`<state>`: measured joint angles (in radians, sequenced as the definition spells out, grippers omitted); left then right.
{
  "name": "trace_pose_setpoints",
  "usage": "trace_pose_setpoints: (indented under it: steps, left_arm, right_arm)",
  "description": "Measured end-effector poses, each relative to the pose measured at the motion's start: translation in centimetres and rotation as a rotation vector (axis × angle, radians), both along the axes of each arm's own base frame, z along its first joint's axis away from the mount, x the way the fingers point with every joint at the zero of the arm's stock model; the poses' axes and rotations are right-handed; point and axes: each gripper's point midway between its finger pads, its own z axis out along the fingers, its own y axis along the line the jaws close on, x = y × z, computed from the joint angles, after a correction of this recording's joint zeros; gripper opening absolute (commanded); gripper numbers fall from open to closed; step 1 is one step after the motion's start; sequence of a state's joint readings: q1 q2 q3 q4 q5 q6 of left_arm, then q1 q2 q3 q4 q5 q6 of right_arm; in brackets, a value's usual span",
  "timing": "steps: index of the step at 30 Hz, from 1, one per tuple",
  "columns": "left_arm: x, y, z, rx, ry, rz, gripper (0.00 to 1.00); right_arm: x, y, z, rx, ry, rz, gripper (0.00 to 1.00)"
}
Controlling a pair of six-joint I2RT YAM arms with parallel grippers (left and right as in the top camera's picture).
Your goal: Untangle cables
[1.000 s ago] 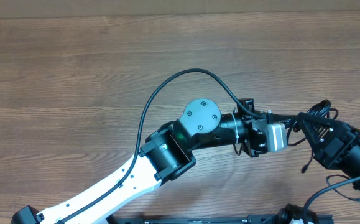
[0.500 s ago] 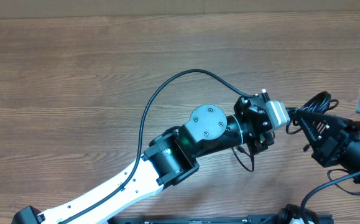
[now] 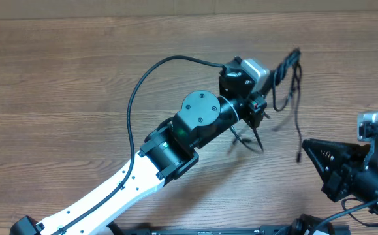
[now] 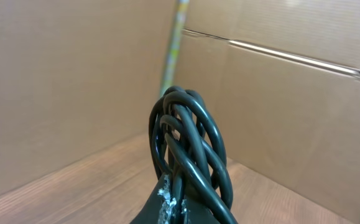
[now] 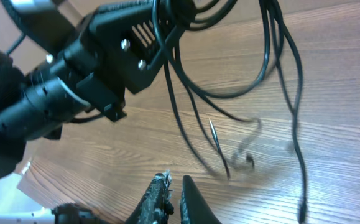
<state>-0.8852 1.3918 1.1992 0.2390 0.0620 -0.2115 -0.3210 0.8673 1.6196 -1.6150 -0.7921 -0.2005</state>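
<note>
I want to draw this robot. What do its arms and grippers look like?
Left arm: white tube, black joints, round grey cap, green light, looping black wire. Right arm: all black. Both carry grey camera boxes. Right gripper: pointed black fingers.

Wood-grain bench (image 3: 71, 78): brown, smooth, low sheen.

Thin cables (image 4: 189, 143): black sheath, smooth and glossy, with highlights along each loop. Plastic or rubber, cannot tell which.

Below the cables, left end effector (image 4: 178, 210): black matt plastic, with pale rough flecks on one finger edge.

The right end effector (image 5: 175, 200): same black plastic, edge scuffed whitish.

Behind the cables, walls (image 4: 74, 81): plain brown cardboard, matt, with one shiny tape strip (image 4: 175, 43).

The left arm link (image 3: 107, 198): white glossy plastic. Its joint housing (image 3: 198, 121): dark, satin.
</note>
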Motion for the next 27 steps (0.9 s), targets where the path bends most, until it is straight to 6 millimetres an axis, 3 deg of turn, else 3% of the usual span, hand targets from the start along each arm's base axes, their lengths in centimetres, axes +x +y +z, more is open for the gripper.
trace_pose_setpoints:
  steps: [2,3,4,8,14,21,27]
  left_arm:
    - [0.0,0.0,0.0,-0.002,0.001,0.006,0.04]
    - [0.0,0.0,0.0,-0.003,0.003,0.009,0.04]
    - [0.0,0.0,0.0,-0.004,0.002,0.01,0.04]
    - [-0.1,-0.1,0.2,0.013,-0.031,0.0,0.04]
    - [-3.4,-2.0,0.2,0.13,-0.243,-0.208,0.04]
    - [-6.5,-3.0,0.2,0.146,-0.342,-0.378,0.04]
    - [-9.0,-4.0,1.0,0.114,-0.384,-0.455,0.04]
  right_arm:
    - [0.0,0.0,0.0,-0.011,-0.009,0.008,0.2]
    - [0.1,0.0,0.0,-0.017,-0.013,0.012,0.29]
    - [0.1,-0.1,0.0,-0.026,-0.021,0.016,0.46]
    - [0.4,-0.2,0.3,-0.032,-0.036,0.01,0.68]
    - [1.6,-0.6,1.7,0.017,-0.072,-0.045,0.68]
    - [1.9,-0.1,3.0,0.071,-0.106,-0.025,0.68]
    - [1.7,0.5,3.3,0.102,-0.107,0.0,0.51]
